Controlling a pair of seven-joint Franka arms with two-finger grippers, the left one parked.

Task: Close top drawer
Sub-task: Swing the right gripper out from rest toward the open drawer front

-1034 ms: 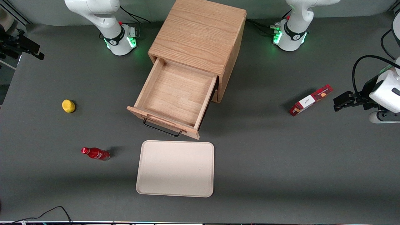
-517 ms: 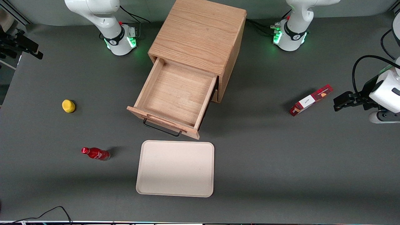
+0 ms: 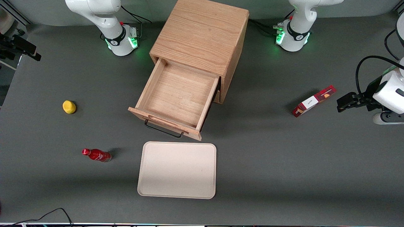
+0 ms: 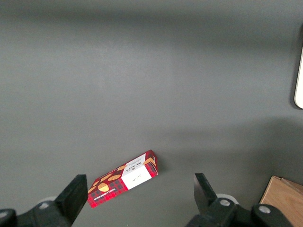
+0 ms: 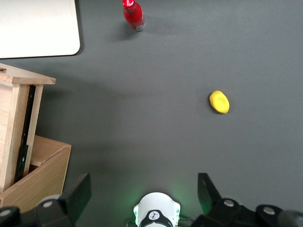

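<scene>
Well, my fingers (image 5: 142,196) are spread wide and hold nothing; they hang high above the grey surface (image 3: 284,164) at my own end of it, with my arm's white base (image 5: 155,215) showing between them. In the front view they show only at the very edge (image 3: 19,47), well apart from the cabinet (image 3: 202,31).

The top drawer (image 3: 176,94) is pulled far out of the cabinet, its bare wooden floor open to view. Its black handle (image 3: 163,130) points toward the front camera.

Just in front of the drawer, nearer that camera, lies a pale tray (image 3: 177,170) flat on the surface. A red bottle (image 3: 96,155) stands upright beside the tray, toward my end. A yellow lemon (image 3: 69,107) sits farther from the camera than the bottle. Toward the parked arm's end lies 1 red box (image 3: 313,101).
</scene>
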